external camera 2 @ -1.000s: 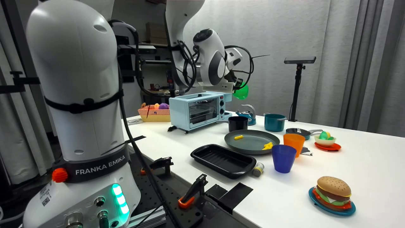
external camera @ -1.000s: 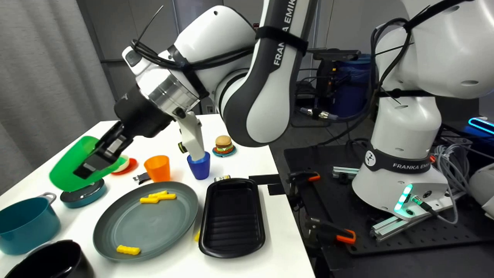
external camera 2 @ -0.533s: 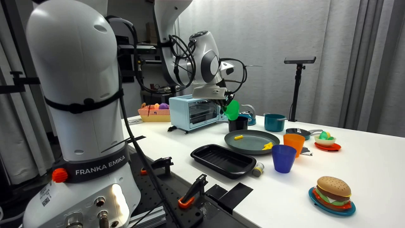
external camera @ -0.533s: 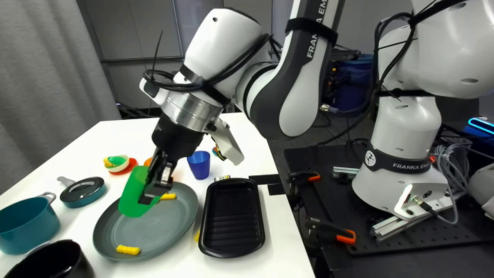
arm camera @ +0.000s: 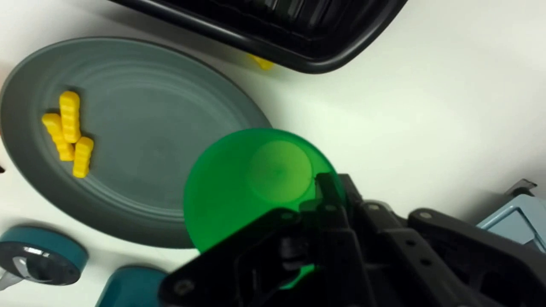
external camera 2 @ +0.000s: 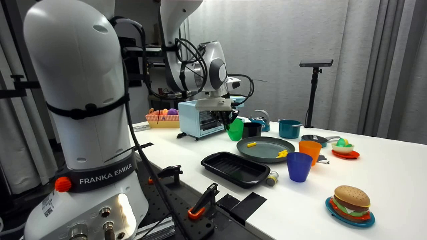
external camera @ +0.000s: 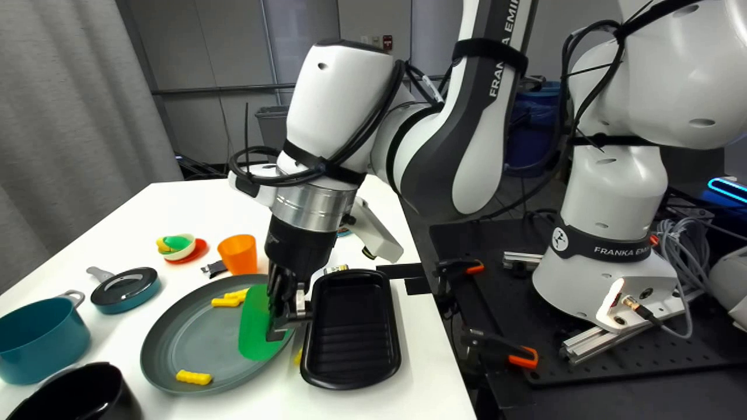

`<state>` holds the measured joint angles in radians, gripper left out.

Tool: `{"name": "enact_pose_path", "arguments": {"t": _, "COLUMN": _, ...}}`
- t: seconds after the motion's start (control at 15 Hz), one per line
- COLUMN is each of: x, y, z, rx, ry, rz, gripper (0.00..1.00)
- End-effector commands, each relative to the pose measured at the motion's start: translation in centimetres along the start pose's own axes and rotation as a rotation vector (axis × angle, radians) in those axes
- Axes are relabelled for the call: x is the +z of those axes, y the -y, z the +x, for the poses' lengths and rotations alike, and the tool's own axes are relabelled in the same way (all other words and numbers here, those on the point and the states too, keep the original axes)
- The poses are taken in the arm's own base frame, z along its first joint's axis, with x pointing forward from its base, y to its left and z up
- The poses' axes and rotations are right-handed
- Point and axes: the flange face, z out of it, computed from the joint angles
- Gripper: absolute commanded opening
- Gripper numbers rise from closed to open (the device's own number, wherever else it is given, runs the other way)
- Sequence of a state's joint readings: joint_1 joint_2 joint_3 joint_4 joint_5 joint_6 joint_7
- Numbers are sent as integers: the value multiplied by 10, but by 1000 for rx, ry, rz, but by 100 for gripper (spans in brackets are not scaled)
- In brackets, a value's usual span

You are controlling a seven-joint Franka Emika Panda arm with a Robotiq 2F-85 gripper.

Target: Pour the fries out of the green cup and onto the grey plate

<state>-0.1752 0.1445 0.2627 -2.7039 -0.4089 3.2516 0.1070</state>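
The green cup point(arm camera: 247, 183) is at the tip of the claw point(arm camera: 339, 181), which pinches its wall; the cup is lower than before.

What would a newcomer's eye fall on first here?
Most likely the bright green cup, its wall pinched in the gripper; in the wrist view it overlaps the rim of the grey plate. Next come the yellow fries on it, three clustered near its rim and a single fry across from them in both exterior views. In an exterior view, the toy hamburger on its small blue plate also stands out at lower right.
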Motion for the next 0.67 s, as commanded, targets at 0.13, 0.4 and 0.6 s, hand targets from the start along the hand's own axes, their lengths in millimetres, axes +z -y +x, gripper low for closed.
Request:
{"name": "enact_pose_path", "arguments": {"t": 0.13, "x": 11, "y": -3, "z": -7, "rx": -45, "ry": 82, "rz": 14, "gripper": 1}}
{"name": "enact_pose_path", "arguments": {"t": 0.4, "x": 22, "y": -10, "z": -15, "rx": -77, "ry": 166, "rz": 33, "gripper": 1}}
{"name": "enact_pose_path", "arguments": {"t": 0.6, "x": 24, "y": -19, "z": -17, "rx": -93, "ry": 212, "rz": 41, "gripper": 15}}
